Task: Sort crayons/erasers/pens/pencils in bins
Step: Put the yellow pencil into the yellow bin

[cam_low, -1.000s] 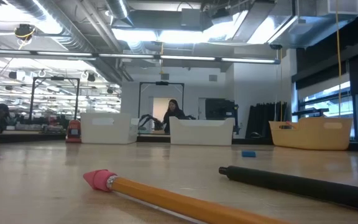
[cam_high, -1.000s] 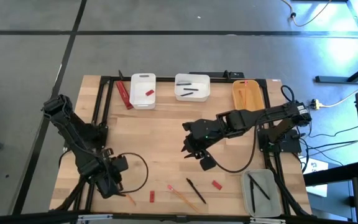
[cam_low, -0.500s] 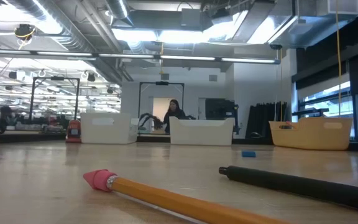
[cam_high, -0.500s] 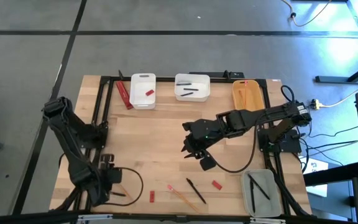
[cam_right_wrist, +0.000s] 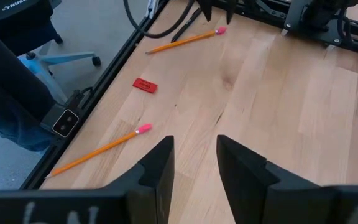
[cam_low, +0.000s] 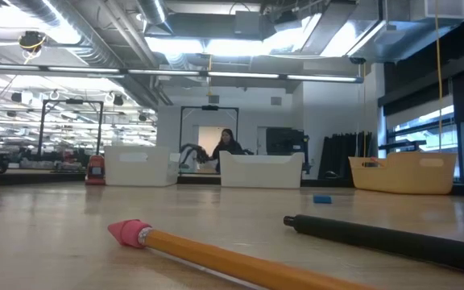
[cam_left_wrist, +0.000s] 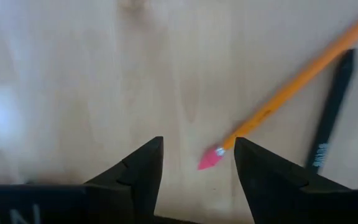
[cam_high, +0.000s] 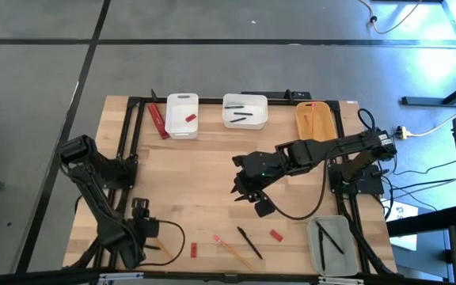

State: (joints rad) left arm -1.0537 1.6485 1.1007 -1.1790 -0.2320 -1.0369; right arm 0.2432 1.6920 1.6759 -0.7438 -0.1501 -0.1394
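Down at the near left corner of the desk (cam_high: pixel 188 182), the left fingers (cam_left_wrist: pixel 197 165) hang wide apart with nothing between them. A pencil (cam_left_wrist: pixel 284 93) with a pink end lies just beyond them, beside a black pen (cam_left_wrist: pixel 331 109). Out over the middle of the desk, the right fingers (cam_right_wrist: pixel 194 158) are apart and empty. Four bins (cam_high: pixel 182 115) sit along the desk's edges.
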